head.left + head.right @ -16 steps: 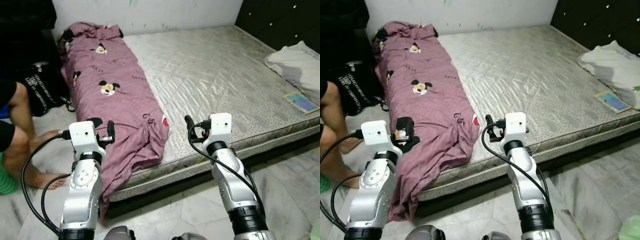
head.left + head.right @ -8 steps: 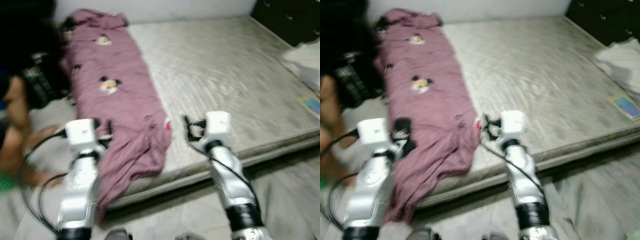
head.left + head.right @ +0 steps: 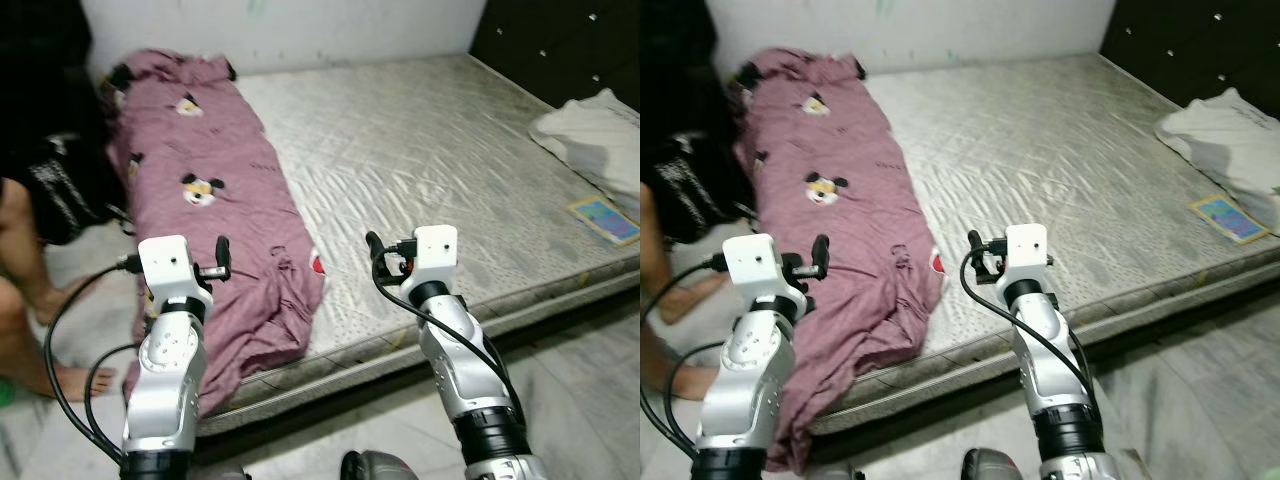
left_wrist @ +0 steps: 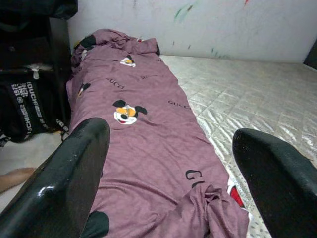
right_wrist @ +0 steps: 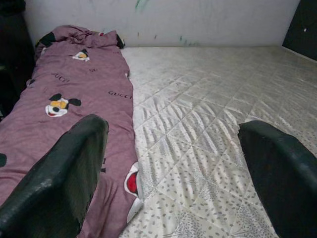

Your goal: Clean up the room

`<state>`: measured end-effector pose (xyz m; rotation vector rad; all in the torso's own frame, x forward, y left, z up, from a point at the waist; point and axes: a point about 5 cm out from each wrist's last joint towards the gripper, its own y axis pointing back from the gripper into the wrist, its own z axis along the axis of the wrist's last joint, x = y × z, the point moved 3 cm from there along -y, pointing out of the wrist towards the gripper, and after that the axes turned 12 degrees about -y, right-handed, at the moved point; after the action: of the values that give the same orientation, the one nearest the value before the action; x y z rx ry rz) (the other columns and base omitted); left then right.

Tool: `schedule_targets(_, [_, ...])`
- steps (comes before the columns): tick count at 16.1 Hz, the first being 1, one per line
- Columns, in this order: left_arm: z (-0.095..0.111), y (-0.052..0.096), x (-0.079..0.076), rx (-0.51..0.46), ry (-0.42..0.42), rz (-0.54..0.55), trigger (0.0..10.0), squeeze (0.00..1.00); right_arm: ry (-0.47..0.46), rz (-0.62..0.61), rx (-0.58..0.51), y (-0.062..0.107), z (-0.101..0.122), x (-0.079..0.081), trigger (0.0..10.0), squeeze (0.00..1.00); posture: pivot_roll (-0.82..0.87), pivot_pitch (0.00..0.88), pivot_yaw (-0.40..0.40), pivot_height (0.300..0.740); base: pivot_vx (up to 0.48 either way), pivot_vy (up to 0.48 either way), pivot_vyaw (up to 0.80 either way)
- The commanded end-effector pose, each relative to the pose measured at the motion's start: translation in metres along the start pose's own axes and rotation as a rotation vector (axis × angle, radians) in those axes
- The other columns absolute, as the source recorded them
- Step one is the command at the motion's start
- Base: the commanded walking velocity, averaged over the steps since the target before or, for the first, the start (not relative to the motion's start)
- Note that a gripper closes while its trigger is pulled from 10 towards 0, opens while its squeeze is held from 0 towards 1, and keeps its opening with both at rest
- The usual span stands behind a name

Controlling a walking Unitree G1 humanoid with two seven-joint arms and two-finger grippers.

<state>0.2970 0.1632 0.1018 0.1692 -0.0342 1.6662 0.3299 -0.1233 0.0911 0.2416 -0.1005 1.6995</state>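
A mauve blanket (image 3: 215, 190) printed with cartoon mice lies lengthwise along the left side of a grey quilted mattress (image 3: 430, 150), and its near end hangs over the front edge. My left gripper (image 3: 222, 258) is raised in front of the blanket's near end, open and holding nothing. In the left wrist view the blanket (image 4: 143, 148) lies just beyond the spread fingers (image 4: 79, 168). My right gripper (image 3: 372, 250) hovers open over the mattress's front edge, just right of the blanket. In the right wrist view the blanket (image 5: 64, 114) and bare mattress (image 5: 208, 119) lie ahead.
A white pillow (image 3: 590, 125) and a small colourful card (image 3: 605, 218) lie at the mattress's right end, below a dark headboard (image 3: 560, 40). A person's bare leg (image 3: 20, 260) and a black bag (image 3: 60, 190) are at the left. Marble floor (image 3: 580, 380) runs along the bed's front.
The whole view swung and blurred as the camera moved, then settled a little left of before. Both arms keep the same raised pose with fingers open.
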Motion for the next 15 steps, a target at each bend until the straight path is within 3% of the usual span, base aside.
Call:
schedule_targets(1, [0.0003, -0.0006, -0.003, 0.005, 0.004, -0.007, 10.0, 0.0, 0.017, -0.002, -0.007, -0.0016, 0.0027, -0.0027, 10.0, 0.0, 0.05, 0.0, -0.03, 0.74, 0.0, 0.0, 0.0])
schedule_targets(7, [0.0021, -0.0029, -0.004, 0.001, 0.003, -0.004, 10.0, 0.0, 0.028, 0.008, -0.007, -0.0029, 0.0028, -0.0007, 10.0, 0.0, 0.05, 0.0, -0.03, 0.74, 0.0, 0.0, 0.8])
schedule_targets(15, [0.0006, -0.0025, -0.0051, 0.012, 0.009, 0.001, 10.0, 0.0, 0.013, 0.004, 0.012, -0.0028, 0.0014, -0.0031, 10.0, 0.0, 0.05, 0.0, -0.039, 0.74, 0.0, 0.0, 0.0])
